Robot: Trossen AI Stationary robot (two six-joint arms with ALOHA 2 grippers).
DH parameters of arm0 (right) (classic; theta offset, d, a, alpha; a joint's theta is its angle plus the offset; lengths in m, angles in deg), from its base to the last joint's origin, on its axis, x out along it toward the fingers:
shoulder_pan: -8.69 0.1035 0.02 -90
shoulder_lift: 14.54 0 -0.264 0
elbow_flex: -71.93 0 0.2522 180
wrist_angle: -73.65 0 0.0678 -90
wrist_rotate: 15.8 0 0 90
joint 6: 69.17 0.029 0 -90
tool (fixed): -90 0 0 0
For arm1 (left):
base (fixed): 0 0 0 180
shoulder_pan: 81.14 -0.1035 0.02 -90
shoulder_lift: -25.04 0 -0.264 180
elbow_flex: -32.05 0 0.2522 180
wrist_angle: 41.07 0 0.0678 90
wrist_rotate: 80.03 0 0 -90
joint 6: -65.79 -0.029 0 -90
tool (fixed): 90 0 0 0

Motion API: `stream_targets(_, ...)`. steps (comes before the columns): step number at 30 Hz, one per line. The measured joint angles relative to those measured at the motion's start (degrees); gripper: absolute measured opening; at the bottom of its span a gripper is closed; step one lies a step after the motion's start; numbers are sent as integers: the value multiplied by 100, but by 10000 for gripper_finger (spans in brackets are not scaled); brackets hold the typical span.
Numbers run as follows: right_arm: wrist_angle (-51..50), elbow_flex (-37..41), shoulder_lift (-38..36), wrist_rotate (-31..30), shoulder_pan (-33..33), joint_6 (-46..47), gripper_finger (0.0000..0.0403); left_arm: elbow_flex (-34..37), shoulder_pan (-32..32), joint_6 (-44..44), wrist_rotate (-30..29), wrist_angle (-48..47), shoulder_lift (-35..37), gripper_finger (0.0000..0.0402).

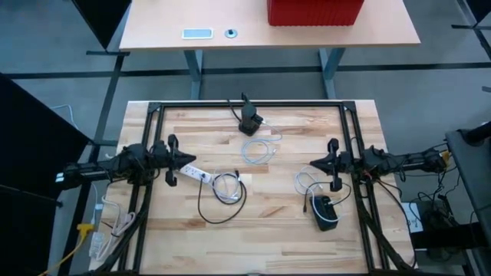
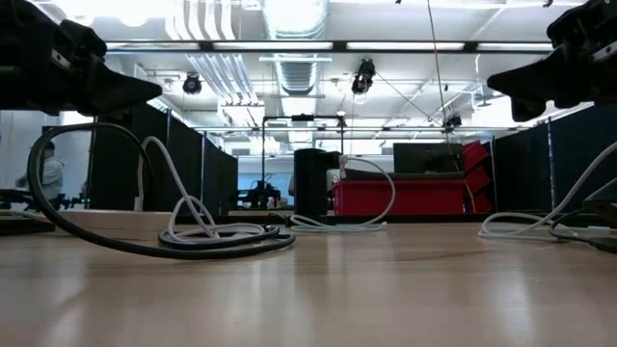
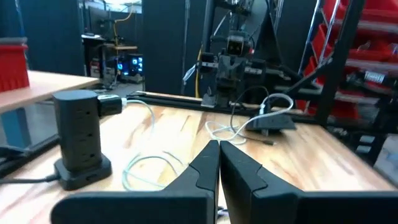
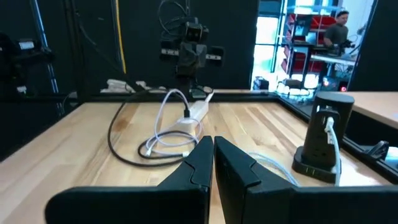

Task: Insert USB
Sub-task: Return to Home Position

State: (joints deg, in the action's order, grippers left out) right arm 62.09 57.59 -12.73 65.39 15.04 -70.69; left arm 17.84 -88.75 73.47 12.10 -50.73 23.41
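- left pincer [image 1: 186, 159] clenched: in its wrist view the two dark fingers [image 3: 202, 171] meet at the tips with nothing between them
- it hangs over the left side of the tabletop [image 1: 268, 241], pointing toward the middle; the low view shows it raised off the wood
- right pincer [image 1: 314, 163] also clenched and empty, its fingers [image 4: 233, 165] pressed together; it sits over the right side and faces the left one
- black outlet extension [image 1: 248, 119] stands upright at the far middle edge of the tabletop, well apart from both pincers, off to one side of each arm's line
- white charger cable [image 4: 330, 138] is plugged into the side of the tower and hangs down its face; neither pincer touches it
- more light cable lies loose on the wood in front of the tower, between the two pincers but nearer the far edge
- white power strip [image 1: 196, 172] lies flat just beside the left pincer's tip, slanting toward the near side; whether they touch is not clear from above
- black cord [image 2: 116, 246] loops on the wood past the strip's far end, with a small white coil inside the loop
- flat black adapter [image 1: 325, 212] lies near the right pincer on the near side, with a white cable coil [image 1: 305, 182] by it
- person [image 4: 339, 28] in the room behind, far from the tabletop
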Motion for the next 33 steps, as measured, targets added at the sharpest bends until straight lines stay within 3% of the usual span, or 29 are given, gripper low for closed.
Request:
stream_targets(8, 74, 0, 25, -31, 0, -445, 0, 0, 101, -302, 2, -97, -49, 0)
stream_targets(16, -1, 0, 169, -18, 0, 305, 0, 0, 104, -244, 0, -215, -244, 0)
stream_targets(33, -14, 0, 174, -16, 0, 304, 0, 0, 104, -262, -1, -202, -464, 0)
